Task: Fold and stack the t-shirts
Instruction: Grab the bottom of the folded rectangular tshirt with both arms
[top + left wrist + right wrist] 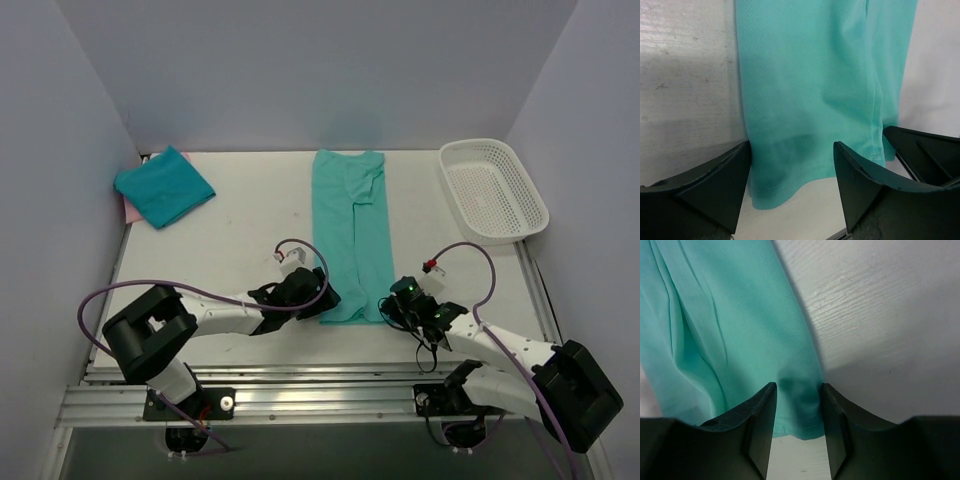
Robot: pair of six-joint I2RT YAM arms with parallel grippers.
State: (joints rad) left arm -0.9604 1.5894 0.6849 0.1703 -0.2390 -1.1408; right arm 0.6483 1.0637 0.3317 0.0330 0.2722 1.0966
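A light teal t-shirt (352, 235), folded into a long narrow strip, lies flat on the table, running from the back to the near edge. My left gripper (326, 297) is open at the strip's near left corner; the hem (790, 175) lies between its fingers (715, 192). My right gripper (393, 306) is open at the near right corner, its fingers (760, 425) straddling the hem (800, 405) without closing on it. A folded, bluer teal t-shirt (165, 186) sits at the back left on a pink one (128, 207), of which only an edge shows.
A white mesh basket (495, 188) stands at the back right. My right gripper's dark finger (925, 150) shows at the right of the left wrist view. White walls enclose the table (250, 220) on three sides; a metal rail runs along the near edge.
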